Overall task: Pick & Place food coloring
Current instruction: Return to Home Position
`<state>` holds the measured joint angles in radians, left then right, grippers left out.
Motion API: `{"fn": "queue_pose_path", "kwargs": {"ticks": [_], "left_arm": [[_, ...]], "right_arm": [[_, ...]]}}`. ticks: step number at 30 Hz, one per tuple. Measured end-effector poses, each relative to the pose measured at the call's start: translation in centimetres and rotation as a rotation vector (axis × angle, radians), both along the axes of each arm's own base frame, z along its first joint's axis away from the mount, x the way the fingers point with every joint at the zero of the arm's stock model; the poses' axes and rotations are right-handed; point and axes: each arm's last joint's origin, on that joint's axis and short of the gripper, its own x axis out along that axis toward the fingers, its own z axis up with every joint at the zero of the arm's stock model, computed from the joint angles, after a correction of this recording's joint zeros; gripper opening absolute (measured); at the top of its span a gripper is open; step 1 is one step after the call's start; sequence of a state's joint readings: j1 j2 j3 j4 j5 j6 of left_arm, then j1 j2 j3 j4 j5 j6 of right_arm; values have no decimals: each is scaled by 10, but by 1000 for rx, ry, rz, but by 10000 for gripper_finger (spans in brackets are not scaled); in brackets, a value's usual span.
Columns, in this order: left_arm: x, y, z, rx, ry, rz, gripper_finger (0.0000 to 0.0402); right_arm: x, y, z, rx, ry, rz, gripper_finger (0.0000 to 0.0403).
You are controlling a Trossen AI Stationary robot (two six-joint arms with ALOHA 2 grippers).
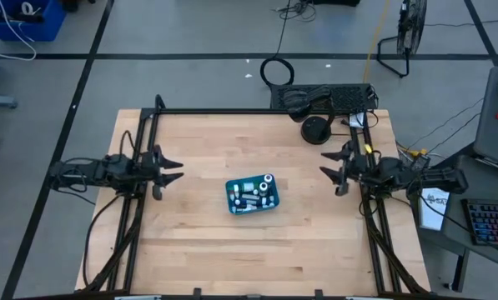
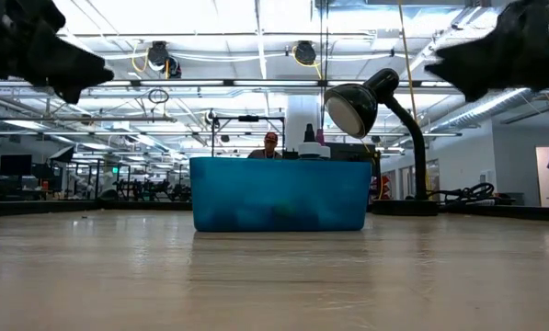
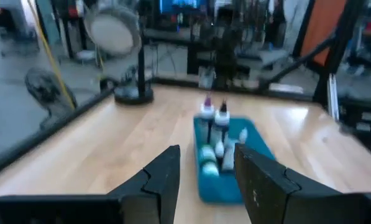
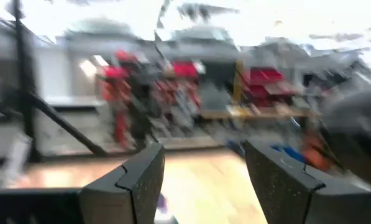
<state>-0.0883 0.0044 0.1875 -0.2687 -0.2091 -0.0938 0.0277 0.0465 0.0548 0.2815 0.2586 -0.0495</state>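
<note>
The food coloring [image 1: 253, 194] lies in the teal box [image 1: 229, 200] at the middle of the worktop [image 1: 232, 258], about equally far from the left tool [image 1: 176, 170] and the right tool [image 1: 325, 164], both released, empty and raised at opposite sides.

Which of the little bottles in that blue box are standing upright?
The two standing bottles at the end of the blue box nearest the right arm. Their caps rise above its rim, while the other bottles lie flat inside.

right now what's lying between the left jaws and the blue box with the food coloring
Nothing but bare wooden table; the high view shows that stretch between the left jaws and the blue box empty.
</note>
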Motion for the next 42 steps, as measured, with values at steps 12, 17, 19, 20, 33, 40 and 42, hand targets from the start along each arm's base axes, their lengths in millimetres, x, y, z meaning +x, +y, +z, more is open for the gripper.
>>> {"fn": "queue_pose_path", "kwargs": {"ticks": [12, 17, 19, 20, 33, 40, 42], "left_arm": [[1, 1, -5, -65, 14, 36, 152], [10, 1, -14, -47, -150, 67, 152], [14, 1, -26, -39, -158, 73, 152], [14, 1, -27, -34, -158, 76, 152], [16, 1, -29, -24, -133, 73, 152], [16, 1, -29, -24, -135, 73, 152], [16, 1, -29, -24, -135, 73, 152]], "right_arm": [[-2, 12, 0, -6, -24, 415, 212], [-2, 12, -1, 13, -18, 437, 212], [-2, 12, -1, 13, -19, 435, 212], [-2, 12, -1, 14, -18, 435, 212], [-2, 12, -1, 15, -15, 434, 212], [-2, 12, -1, 15, -15, 433, 212], [-2, 12, -1, 15, -15, 433, 212]]}}
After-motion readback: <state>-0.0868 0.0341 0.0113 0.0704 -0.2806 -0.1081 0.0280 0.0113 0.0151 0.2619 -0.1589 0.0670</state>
